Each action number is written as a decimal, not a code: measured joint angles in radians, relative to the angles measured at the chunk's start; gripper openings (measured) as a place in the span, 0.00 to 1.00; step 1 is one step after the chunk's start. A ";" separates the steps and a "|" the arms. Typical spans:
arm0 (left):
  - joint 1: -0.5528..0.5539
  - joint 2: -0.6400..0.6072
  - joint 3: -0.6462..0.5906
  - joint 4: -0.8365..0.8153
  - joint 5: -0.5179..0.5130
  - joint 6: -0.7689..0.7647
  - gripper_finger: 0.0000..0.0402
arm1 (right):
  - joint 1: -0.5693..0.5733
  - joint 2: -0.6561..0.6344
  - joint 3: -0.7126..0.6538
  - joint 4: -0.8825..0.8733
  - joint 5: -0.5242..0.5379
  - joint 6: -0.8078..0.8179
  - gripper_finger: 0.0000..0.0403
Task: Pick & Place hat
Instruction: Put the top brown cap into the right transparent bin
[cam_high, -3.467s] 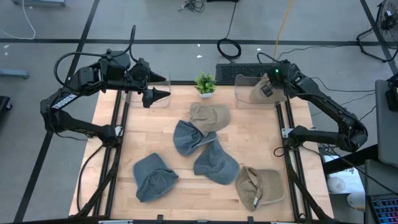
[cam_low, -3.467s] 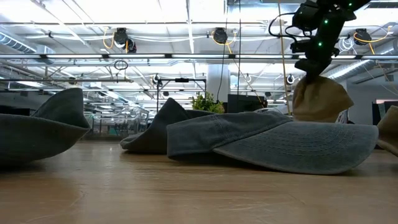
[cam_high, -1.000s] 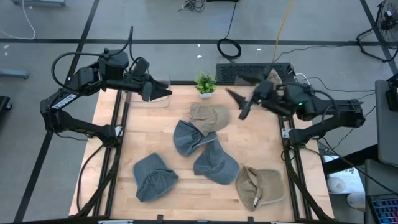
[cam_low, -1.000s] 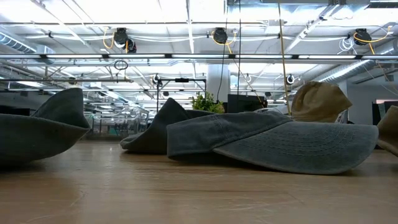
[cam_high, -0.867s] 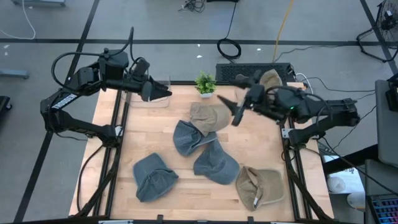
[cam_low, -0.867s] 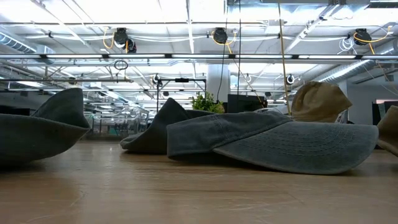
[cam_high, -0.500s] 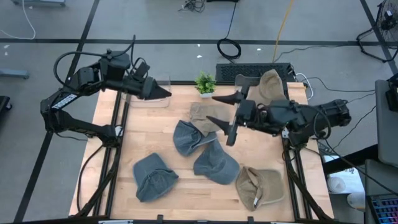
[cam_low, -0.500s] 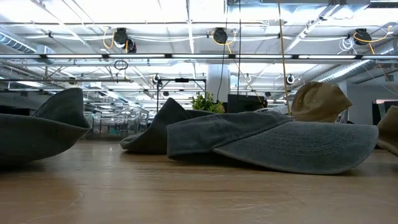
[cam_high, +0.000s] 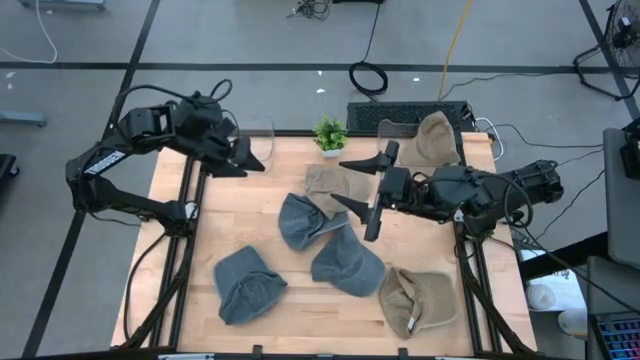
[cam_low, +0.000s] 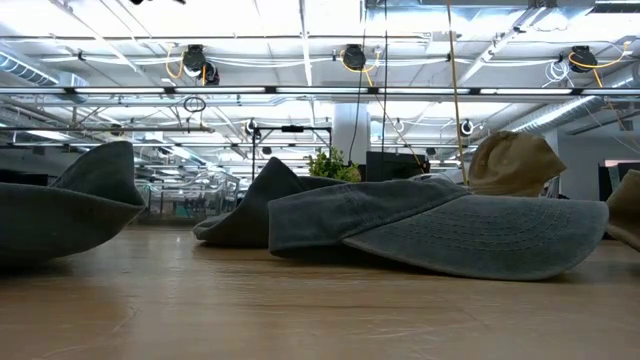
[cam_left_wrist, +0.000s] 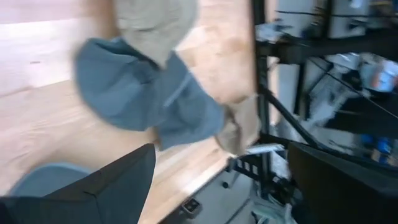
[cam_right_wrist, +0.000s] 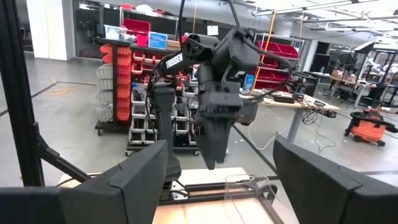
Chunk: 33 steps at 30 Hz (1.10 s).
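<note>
Wooden table, five hats loose on it. Left gripper hovers over the far-left corner by a clear bin; its fingers look parted, empty. Tan hat lies mid-table, just left of the right gripper, whose fingers are spread wide above it, holding nothing. Another tan hat sits in the far-right bin, probably resting on its rim.

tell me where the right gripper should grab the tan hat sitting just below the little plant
Best bet is the tan hat by its crown, coming straight down from above. It lies flat on the table with its crown facing up, and its lower edge overlaps a blue hat, so the upper side is freer. The right gripper, fingers open, hovers right beside it.
</note>
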 joint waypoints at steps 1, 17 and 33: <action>0.000 0.001 0.000 -0.021 -0.010 -0.006 0.93 | 0.000 0.000 0.000 0.000 0.000 0.000 0.69; -0.002 0.086 -0.086 -0.066 -0.136 0.068 0.93 | 0.024 0.000 0.000 0.000 -0.004 -0.101 0.69; 0.055 0.216 -0.280 0.224 -0.175 0.200 0.93 | 0.032 -0.001 0.000 -0.062 -0.004 -0.086 0.69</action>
